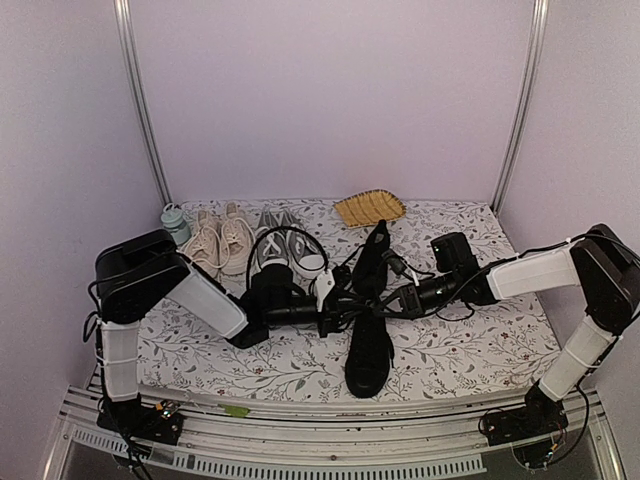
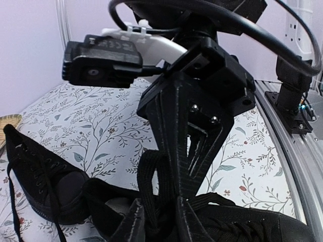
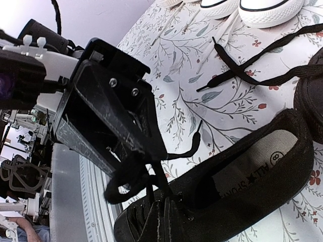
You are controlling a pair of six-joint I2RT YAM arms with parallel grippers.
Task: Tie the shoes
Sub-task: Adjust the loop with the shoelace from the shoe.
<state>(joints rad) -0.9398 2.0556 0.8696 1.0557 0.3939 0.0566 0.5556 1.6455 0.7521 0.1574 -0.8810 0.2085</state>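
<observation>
The shoes are two black sneakers in the middle of the floral table. The near shoe [image 1: 370, 355] [image 2: 252, 224] [image 3: 262, 171] points at the front edge. The far shoe [image 1: 373, 258] [image 2: 45, 186] lies behind it, its laces [image 3: 252, 65] loose on the cloth. Both grippers meet over the near shoe's laces. My left gripper [image 1: 340, 308] [image 2: 157, 212] has its fingers slightly apart, with a lace loop [image 2: 149, 186] standing between them. My right gripper [image 1: 380, 302] [image 3: 166, 209] is shut on a lace strand [image 3: 162, 176] just above the eyelets. Its body fills the left wrist view.
At the back left stand a beige pair [image 1: 222, 240] and a grey pair with white toe caps [image 1: 285, 250], beside a small pale jar [image 1: 176, 222]. A woven yellow tray [image 1: 369, 208] lies at the back centre. A metal rail [image 1: 330, 440] runs along the near edge.
</observation>
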